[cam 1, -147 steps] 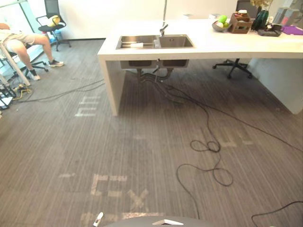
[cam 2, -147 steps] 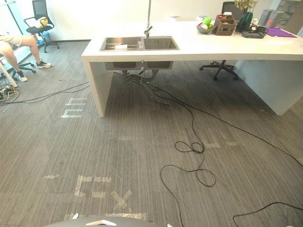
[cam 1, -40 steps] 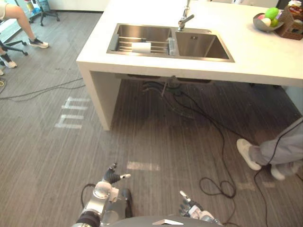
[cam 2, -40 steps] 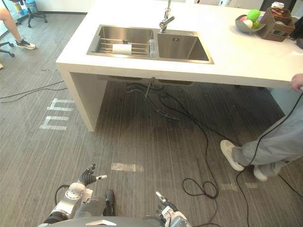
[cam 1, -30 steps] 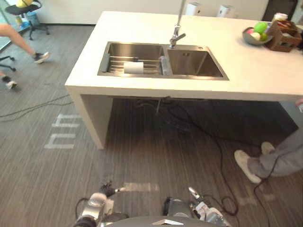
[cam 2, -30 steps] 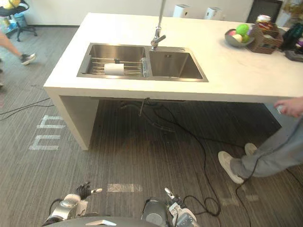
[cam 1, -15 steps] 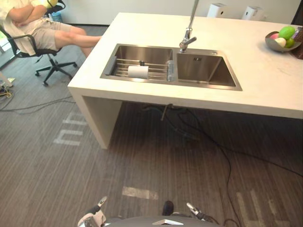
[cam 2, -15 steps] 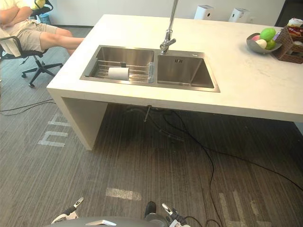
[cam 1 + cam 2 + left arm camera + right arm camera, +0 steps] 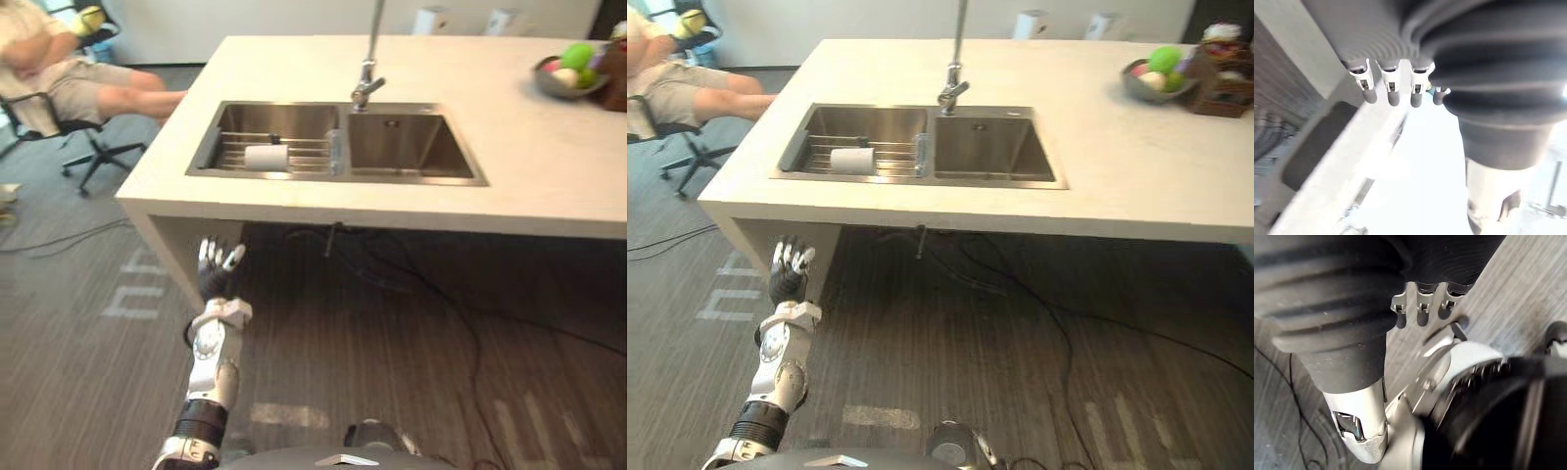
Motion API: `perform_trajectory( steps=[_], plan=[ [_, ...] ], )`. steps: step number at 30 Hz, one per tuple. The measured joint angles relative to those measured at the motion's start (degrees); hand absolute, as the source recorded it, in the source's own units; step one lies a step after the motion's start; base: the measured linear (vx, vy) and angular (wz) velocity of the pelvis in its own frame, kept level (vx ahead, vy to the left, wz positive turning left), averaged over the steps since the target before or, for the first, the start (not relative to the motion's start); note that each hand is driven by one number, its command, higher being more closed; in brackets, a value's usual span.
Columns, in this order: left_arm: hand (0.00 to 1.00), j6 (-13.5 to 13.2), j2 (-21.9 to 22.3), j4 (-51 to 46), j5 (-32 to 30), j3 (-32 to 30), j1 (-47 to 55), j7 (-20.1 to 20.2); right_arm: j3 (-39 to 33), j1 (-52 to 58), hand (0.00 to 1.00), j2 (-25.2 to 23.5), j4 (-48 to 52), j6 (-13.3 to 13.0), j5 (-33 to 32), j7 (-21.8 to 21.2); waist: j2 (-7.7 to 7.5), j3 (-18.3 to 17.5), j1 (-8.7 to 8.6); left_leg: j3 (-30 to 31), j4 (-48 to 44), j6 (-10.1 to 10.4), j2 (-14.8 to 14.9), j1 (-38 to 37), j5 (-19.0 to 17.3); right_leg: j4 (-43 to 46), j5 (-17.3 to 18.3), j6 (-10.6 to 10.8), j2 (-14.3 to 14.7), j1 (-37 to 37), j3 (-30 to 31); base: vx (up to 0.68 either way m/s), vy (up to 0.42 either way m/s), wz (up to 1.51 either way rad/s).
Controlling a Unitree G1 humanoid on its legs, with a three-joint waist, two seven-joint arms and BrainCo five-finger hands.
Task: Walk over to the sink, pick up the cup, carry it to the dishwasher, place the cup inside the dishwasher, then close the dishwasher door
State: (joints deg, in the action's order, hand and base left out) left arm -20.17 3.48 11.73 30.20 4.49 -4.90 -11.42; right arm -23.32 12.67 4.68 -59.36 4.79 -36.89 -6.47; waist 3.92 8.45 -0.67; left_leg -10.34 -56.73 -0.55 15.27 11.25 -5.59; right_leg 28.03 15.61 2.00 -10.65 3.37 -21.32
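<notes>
Nearest to me, the left robot hand had come up. Half a second before, only its fingertips showed at the bottom edge of the head views. Now the whole forearm stood up the lower left of the frame, with the hand just under the front edge of the desk. The view itself had also shifted as the robot stepped in, so part of that change was the camera and not the arm. I judged the walk to the sink as nearly done and the reach as just starting; nothing had been picked up yet.

The left robot hand was open and empty, its fingers straight and fanned, pointing up the frame toward the desk edge and clear of it. The right robot hand hung low in its own wrist view, over the floor; I could not tell whether it was open or closed.

Beyond the edge lay the sink, at centre frame. The cup, white, lay on its side on the wire rack in the left basin, up and a little right of the raised hand. Behind it stood the faucet, between the two basins. A fruit bowl sat at the upper right, and a person sat in a chair at the upper left.
</notes>
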Motion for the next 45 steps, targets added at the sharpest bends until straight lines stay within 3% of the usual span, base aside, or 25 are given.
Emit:
perform_trajectory(
  steps=[1,3,6,7,9,10,13,15,18,22,24,25,27,29,30,31,32,33,34,35,36,37,39,42,45],
  plan=[
    [0.0,0.5,-0.4,-3.6,0.0,0.1,0.0,-1.2,0.0,0.1,0.0,0.8,0.0,0.0,1.5,0.5,0.44,0.0,0.62,0.0,-3.0,1.0,-0.4,1.6,-1.5,-1.7,0.4,0.1,-0.3,-2.8,0.1,0.33,0.032,-0.29],
    [0.0,1.5,-0.6,-9.1,-0.9,0.9,-0.1,-2.3,0.2,-1.0,0.0,0.4,0.2,-0.2,3.2,0.4,-0.45,-0.4,1.05,-3.1,2.7,0.8,-2.7,2.0,-4.0,-5.6,-0.6,1.4,-1.3,-6.7,0.4,0.34,0.004,-0.22],
    [0.0,3.5,-0.8,-18.3,-3.2,1.8,0.2,-5.0,3.3,-2.0,0.0,0.7,2.4,-0.1,4.8,0.1,-1.77,-1.0,2.21,-5.3,24.6,1.7,-6.5,1.8,-3.9,-11.7,-2.4,2.7,-2.2,-10.1,1.8,0.37,0.068,-0.33],
    [0.0,4.0,-0.9,-20.6,-3.7,1.8,0.1,-6.7,4.2,-2.9,0.0,0.7,2.4,-0.1,5.3,0.6,-2.24,-1.1,3.08,-4.3,33.7,1.9,-7.9,1.4,-0.7,-12.4,-2.7,3.1,-2.8,-10.7,3.2,0.34,0.145,-0.5],
    [0.0,4.2,-0.8,-22.5,-5.7,1.3,0.8,-8.8,3.6,-2.7,0.0,1.6,2.2,0.6,5.3,0.6,-1.5,-1.3,3.8,-2.5,43.3,0.8,-8.2,-0.9,17.1,-12.8,-2.3,4.9,-2.8,-12.8,4.0,0.33,0.169,-0.46],
    [0.0,4.1,-1.4,-23.7,-7.1,-0.6,1.7,-9.9,2.2,-2.6,0.0,0.9,1.9,1.1,5.2,0.5,-3.04,-1.8,3.76,-2.1,42.6,1.8,-9.4,-3.2,12.8,-13.1,-1.0,7.0,-4.0,-14.4,5.0,0.31,0.149,-0.33],
    [0.0,3.9,-3.6,-26.3,-10.8,-3.0,1.8,-12.3,0.5,-4.6,0.0,-1.4,2.1,1.7,5.9,0.3,-5.65,-1.9,3.87,-2.2,41.1,1.9,-10.0,-3.4,8.2,-13.6,-2.8,6.4,-5.0,-14.7,5.1,0.25,0.182,-0.14],
    [0.0,3.9,-3.7,-28.5,-12.9,-3.4,1.9,-12.9,-1.0,-4.9,0.0,-2.0,1.5,1.6,6.0,0.1,-5.6,-1.9,4.27,-2.0,41.1,2.4,-10.5,-4.6,5.9,-13.7,-3.2,6.2,-5.3,-15.5,5.0,0.11,0.152,-0.02],
    [0.0,4.2,-3.7,-30.8,-15.3,-2.7,1.9,-12.8,-5.4,-5.0,0.0,-1.9,-0.2,1.7,6.3,-0.1,-5.37,-2.5,5.11,-2.6,40.2,2.6,-12.6,-5.3,1.3,-13.7,0.0,6.2,-7.5,-16.6,4.9,0.01,0.123,-0.13],
    [0.0,6.2,-4.0,-30.8,-15.8,-0.9,2.0,-11.6,-10.9,-4.8,0.0,-1.7,-2.7,1.7,6.6,-0.5,-5.6,-3.7,4.29,-0.4,39.3,2.1,-15.2,-4.7,0.7,-13.4,2.8,5.3,-8.9,-17.2,4.7,-0.01,0.082,0.2],
    [0.0,7.0,-4.5,-30.9,-15.8,-0.1,2.1,-11.0,-13.1,-3.6,0.0,-1.7,-3.4,1.5,7.6,-0.5,-5.49,-4.4,4.2,2.0,38.8,2.1,-17.0,-4.5,-0.2,-13.4,3.0,2.4,-9.5,-17.6,4.4,0.08,0.086,0.05],
    [0.0,7.5,-4.7,-30.8,-15.8,0.6,2.0,-10.4,-13.5,-2.8,0.0,-1.5,-3.7,1.4,7.6,-0.5,-5.41,-4.8,3.9,3.5,39.5,1.5,-17.9,-4.9,-0.8,-11.8,2.6,-0.2,-9.3,-17.3,4.9,0.11,0.083,0.07],
    [0.0,8.4,-4.7,-29.2,-15.9,1.1,1.6,-9.4,-13.5,-2.6,0.0,-1.3,-3.0,0.3,7.6,-0.6,-4.59,-5.2,2.6,5.4,40.9,1.4,-17.7,-5.7,-0.7,2.2,-2.5,-0.2,-10.1,-9.8,7.4,0.11,0.086,0.12],
    [0.0,9.3,-5.9,-26.0,-15.9,1.5,1.2,-9.1,-12.2,-3.1,0.0,-1.7,-2.3,0.3,8.1,-0.7,-5.26,-5.1,2.14,6.6,45.6,1.2,-17.4,-10.6,-0.7,18.0,-13.7,-1.0,-11.2,-1.5,12.1,0.17,0.072,0.0],
    [0.0,9.3,-5.9,-25.6,-15.9,1.5,1.2,-9.1,-11.7,-3.1,0.0,-1.8,-2.4,0.4,8.1,-0.6,-4.86,-5.0,1.92,7.1,46.3,0.9,-17.1,-11.6,-0.5,20.0,-14.4,-0.8,-11.0,-0.8,12.4,0.23,-0.004,0.0],
    [0.0,9.0,-6.3,-25.2,-15.9,1.1,1.2,-9.1,-10.6,-3.1,0.0,-2.1,-2.4,0.4,8.1,-0.4,-5.65,-5.0,1.93,7.4,46.9,0.6,-16.1,-12.6,-0.3,21.5,-10.0,-0.5,-10.3,0.9,12.8,0.2,-0.037,-0.05],
    [0.0,8.7,-6.6,-24.1,-15.7,0.3,0.9,-9.1,-9.1,-3.2,0.0,-2.6,-2.3,0.5,8.2,-0.4,-6.05,-4.9,2.15,7.6,47.6,0.9,-15.1,-13.5,-0.5,20.1,-5.2,-0.1,-8.3,3.1,12.7,0.19,-0.053,-0.07],
    [0.0,8.7,-6.8,-23.5,-15.7,0.3,0.9,-9.1,-8.3,-3.2,0.0,-2.6,-2.3,0.6,8.4,-0.5,-5.85,-4.9,2.1,7.9,47.9,1.1,-14.2,-13.5,-0.6,17.7,-3.4,0.1,-6.6,4.3,12.9,0.16,-0.093,0.1],
    [0.0,8.4,-6.8,-21.6,-15.7,0.7,0.7,-9.0,-6.9,-3.0,0.0,-2.9,-1.9,0.8,9.5,-0.4,-4.98,-5.0,1.47,8.9,47.8,1.9,-12.4,-13.2,-0.9,10.1,-2.0,1.6,-2.8,5.0,14.0,0.17,-0.134,0.52],
    [0.0,7.9,-6.8,-19.8,-15.8,0.7,0.5,-8.9,-6.0,-2.5,0.0,-3.7,-1.6,1.4,9.9,-0.4,-5.31,-5.1,0.36,10.1,47.4,2.8,-12.2,-12.3,-0.8,0.1,-4.9,3.1,-0.6,3.9,14.7,0.17,-0.207,0.71],
    [0.0,7.8,-6.9,-19.5,-15.8,0.7,0.3,-8.7,-6.0,-2.0,0.0,-4.1,-1.3,1.8,10.2,-0.4,-6.37,-5.0,0.13,10.9,47.4,3.1,-12.9,-12.4,-1.0,-3.9,-8.5,3.5,-1.0,3.4,14.2,0.15,-0.219,0.71],
    [0.0,7.4,-6.1,-19.4,-15.8,0.5,0.2,-8.3,-5.6,-1.1,0.0,-4.7,-1.5,2.9,9.7,-0.3,-7.42,-5.0,0.39,11.4,47.2,4.0,-13.6,-12.9,-1.6,-7.3,-8.2,5.7,-1.9,1.8,13.1,0.22,-0.315,0.38],
    [0.0,6.2,-3.9,-20.0,-15.8,1.1,0.1,-8.2,-3.8,-0.1,0.0,-1.8,-1.1,3.2,9.7,-0.3,-3.57,-6.0,1.19,11.6,47.2,5.3,-10.2,-13.3,-2.2,-12.6,-9.0,4.4,1.5,-0.9,11.0,0.24,-0.259,0.14],
    [0.0,6.1,-3.2,-20.1,-15.8,1.3,-1.4,-7.7,-4.1,0.7,0.0,-1.2,-0.3,2.2,9.6,0.4,-1.38,-7.3,1.37,8.3,49.5,6.6,-8.0,-14.7,-1.3,-15.8,-9.6,3.5,4.1,-2.4,10.9,0.2,-0.122,-0.08],
    [0.0,6.4,-3.2,-20.1,-16.4,3.0,-3.2,-7.8,-3.7,0.7,0.0,-2.0,-0.1,0.5,7.6,3.0,-1.23,-7.9,0.42,4.9,50.1,6.7,-7.2,-15.4,-0.8,-18.0,-10.1,2.9,5.0,-3.1,11.8,0.1,-0.062,-0.25]
  ],
)
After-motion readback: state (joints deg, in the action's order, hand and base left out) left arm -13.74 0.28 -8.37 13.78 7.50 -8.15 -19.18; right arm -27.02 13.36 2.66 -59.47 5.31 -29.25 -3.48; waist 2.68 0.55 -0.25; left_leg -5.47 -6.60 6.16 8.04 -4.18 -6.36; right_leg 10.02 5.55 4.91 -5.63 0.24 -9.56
